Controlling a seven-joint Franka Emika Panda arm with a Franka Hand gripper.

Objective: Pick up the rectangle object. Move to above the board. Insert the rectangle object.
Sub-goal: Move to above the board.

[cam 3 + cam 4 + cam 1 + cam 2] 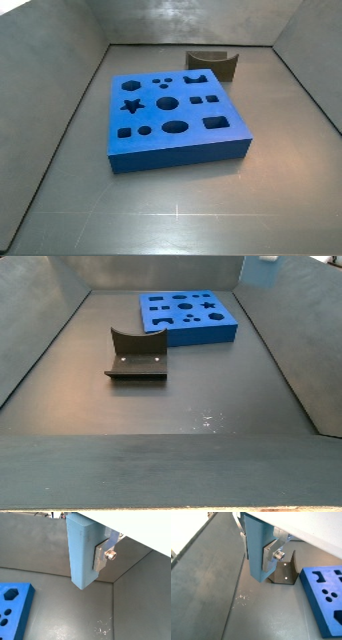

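Claw [93, 554]: pinching bar [81, 552] upright, high above floor, ready for carrying. Board [174, 118]: flat mid-floor, holes up. Fixture [138, 356]: near board, empty.

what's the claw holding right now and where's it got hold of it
The claw grips the light-blue bar around its middle, clear of the floor, lower end hanging free.

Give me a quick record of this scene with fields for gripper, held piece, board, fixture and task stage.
gripper: gripper in both wrist views, raised over the floor, shut on the rectangle object; just seen at the edge of one side view
held piece: rectangle object, light blue, hanging off the floor
board: board flat on the floor, holes empty
fixture: fixture standing apart from the board
task stage: picked up, not yet above the board
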